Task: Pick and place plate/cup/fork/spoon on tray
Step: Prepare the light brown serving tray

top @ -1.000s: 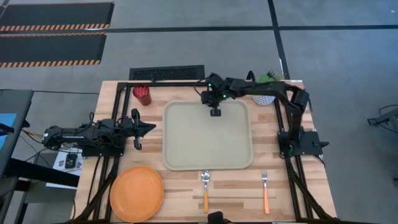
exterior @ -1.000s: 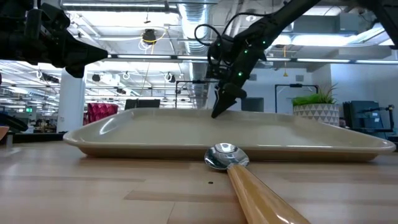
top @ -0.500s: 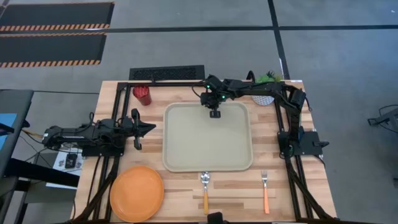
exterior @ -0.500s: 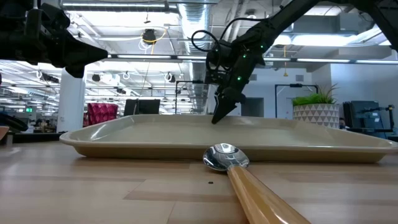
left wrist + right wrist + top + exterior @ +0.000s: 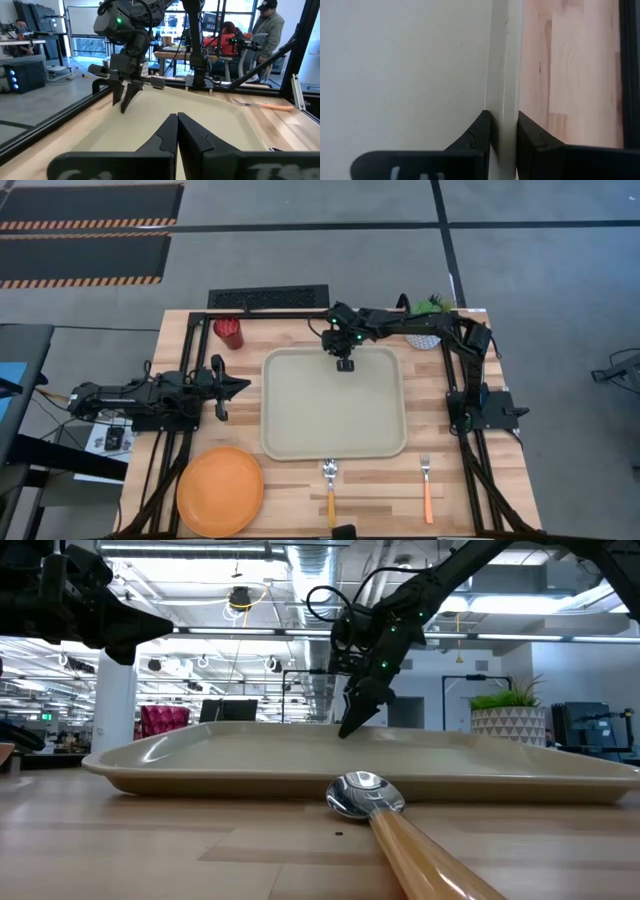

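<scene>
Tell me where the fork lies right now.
In the high view the fork lies on the wooden table near its front edge, right of the spoon, just off the tray's front right corner.

Right pincer [image 5: 344, 364] points down at a slant, fingers clamped; left pincer [image 5: 236, 385] rests closed, arm lying low.

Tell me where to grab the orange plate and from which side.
Grip the plate by its thin rim, one finger over and one under. It lies flat on the table, so only the edge offers a hold. Come from the left, where the shut left gripper waits; the right gripper is clamped on the tray rim.
</scene>
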